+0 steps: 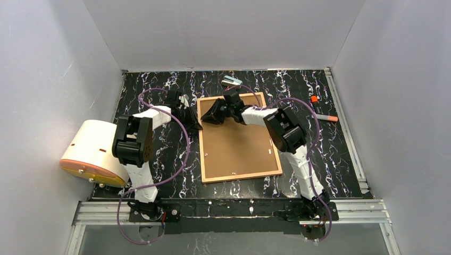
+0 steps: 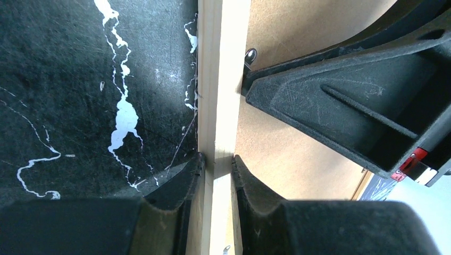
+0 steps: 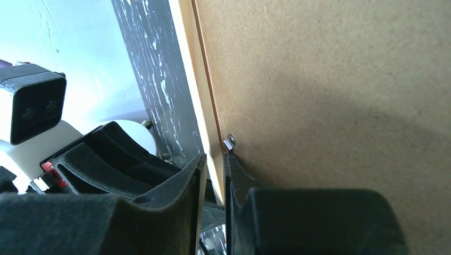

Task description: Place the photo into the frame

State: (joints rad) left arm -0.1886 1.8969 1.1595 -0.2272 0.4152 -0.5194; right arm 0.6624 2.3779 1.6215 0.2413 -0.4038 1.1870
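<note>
Frame (image 2: 223, 79) lies back-up on the table (image 2: 80, 106), board (image 3: 319, 79) in, photo unseen. Left gripper (image 2: 217, 159) pinches its thin left rail, right gripper is at a small metal tab just inside; a slip could drop it or pop the board

One frame (image 1: 242, 176), one backing board (image 1: 239, 143), one marker (image 1: 325, 117)

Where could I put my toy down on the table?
Bare table lies between the frame and the right rail, nearer than the marker. A narrower patch, crossed by a cable, lies between frame and left arm. Crowded at the frame's far left corner, where the left gripper and right gripper meet.
</note>
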